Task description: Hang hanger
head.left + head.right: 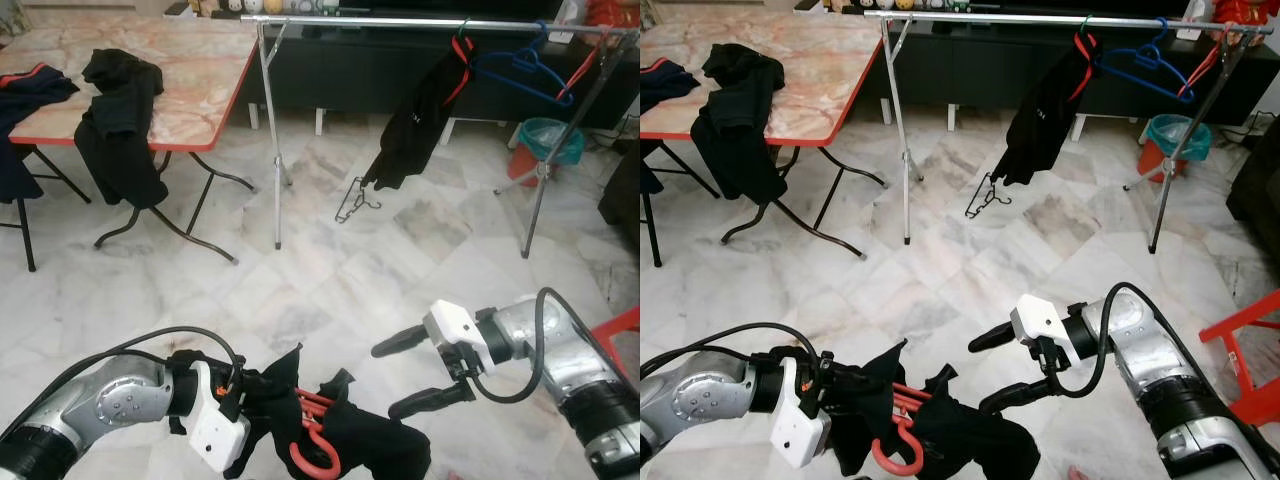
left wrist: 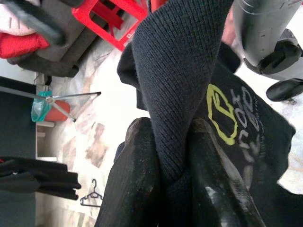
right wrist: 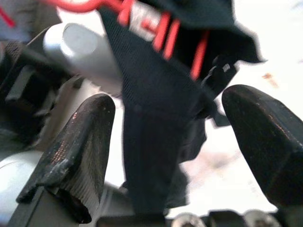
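My left gripper (image 1: 262,405) is shut on a black garment (image 1: 360,435) that hangs on a red hanger (image 1: 315,452), low at the front. In the left wrist view the black fingers (image 2: 137,189) pinch a fold of the dark knit cloth (image 2: 180,94). My right gripper (image 1: 415,372) stands open just right of the garment, its fingers (image 3: 71,156) aimed at the cloth without touching it. Behind stands a metal clothes rack (image 1: 430,20) carrying a black garment on a red hanger (image 1: 420,115) and an empty blue hanger (image 1: 525,70).
A black hanger (image 1: 355,200) lies on the marble floor under the rack. A folding table (image 1: 200,70) at the back left bears dark clothes (image 1: 120,110). A red bin with a teal liner (image 1: 548,140) stands behind the rack's right leg. A red stool (image 1: 620,325) is at my right.
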`<state>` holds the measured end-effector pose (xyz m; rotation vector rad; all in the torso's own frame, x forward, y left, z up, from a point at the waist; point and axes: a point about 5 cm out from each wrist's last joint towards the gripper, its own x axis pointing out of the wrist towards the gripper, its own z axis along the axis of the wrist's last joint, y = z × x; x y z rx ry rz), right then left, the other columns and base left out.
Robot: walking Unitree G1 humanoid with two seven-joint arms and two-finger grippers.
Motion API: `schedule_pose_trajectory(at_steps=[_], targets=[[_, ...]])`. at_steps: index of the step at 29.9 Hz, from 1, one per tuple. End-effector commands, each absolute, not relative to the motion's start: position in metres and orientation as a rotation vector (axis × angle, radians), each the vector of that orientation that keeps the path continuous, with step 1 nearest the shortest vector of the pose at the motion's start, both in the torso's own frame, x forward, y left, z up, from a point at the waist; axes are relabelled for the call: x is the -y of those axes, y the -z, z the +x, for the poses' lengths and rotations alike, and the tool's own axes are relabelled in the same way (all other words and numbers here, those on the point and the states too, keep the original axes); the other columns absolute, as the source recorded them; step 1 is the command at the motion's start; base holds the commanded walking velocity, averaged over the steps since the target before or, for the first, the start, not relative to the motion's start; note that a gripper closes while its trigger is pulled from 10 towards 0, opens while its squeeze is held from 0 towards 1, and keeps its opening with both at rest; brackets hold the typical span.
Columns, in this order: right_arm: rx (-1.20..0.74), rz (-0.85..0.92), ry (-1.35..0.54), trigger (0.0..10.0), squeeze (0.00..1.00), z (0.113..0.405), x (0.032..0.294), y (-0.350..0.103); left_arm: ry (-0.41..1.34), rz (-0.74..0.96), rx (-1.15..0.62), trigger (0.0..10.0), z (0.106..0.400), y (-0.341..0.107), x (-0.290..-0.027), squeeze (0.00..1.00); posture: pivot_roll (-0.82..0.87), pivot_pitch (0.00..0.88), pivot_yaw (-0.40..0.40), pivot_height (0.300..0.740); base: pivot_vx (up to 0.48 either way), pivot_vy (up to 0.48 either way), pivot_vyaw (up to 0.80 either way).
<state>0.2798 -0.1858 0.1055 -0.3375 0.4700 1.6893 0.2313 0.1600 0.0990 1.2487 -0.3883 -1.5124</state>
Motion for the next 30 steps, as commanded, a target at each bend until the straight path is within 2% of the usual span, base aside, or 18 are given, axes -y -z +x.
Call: schedule_pose_trajectory(at_steps=[1,5,10,15,19,30], targets=[[-0.493,-0.33,-1.703,10.0,0.0,0.277,0.188,-0.103,1.511,1.247,0.434,10.0,0.232,-0.107,-0.161,0.0,0.04,0.087,-0.018,0.74,0.0,0.0,0.0],[-0.52,-0.331,-1.701,10.0,0.0,0.277,0.189,-0.098,1.513,1.251,0.429,10.0,0.232,-0.106,-0.162,0.0,0.04,0.091,-0.017,0.74,0.0,0.0,0.0],[-0.502,-0.439,-1.701,10.0,0.0,0.279,0.188,-0.089,1.525,1.243,0.448,10.0,0.229,-0.109,-0.156,0.0,0.05,0.096,-0.017,0.74,0.0,0.0,0.0],[-0.395,-0.529,-1.58,10.0,0.0,0.294,0.177,-0.091,1.534,1.23,0.461,10.0,0.229,-0.113,-0.15,0.0,0.05,0.096,-0.017,0.74,0.0,0.0,0.0],[-0.343,-0.565,-1.56,10.0,0.0,0.297,0.171,-0.092,1.537,1.227,0.468,10.0,0.23,-0.114,-0.147,0.0,0.05,0.094,-0.018,0.74,0.0,0.0,0.0],[-0.346,-0.574,-1.689,10.0,0.0,0.292,0.166,-0.087,1.534,1.217,0.465,10.0,0.231,-0.115,-0.143,0.0,0.05,0.092,-0.026,0.74,0.0,0.0,0.0]])
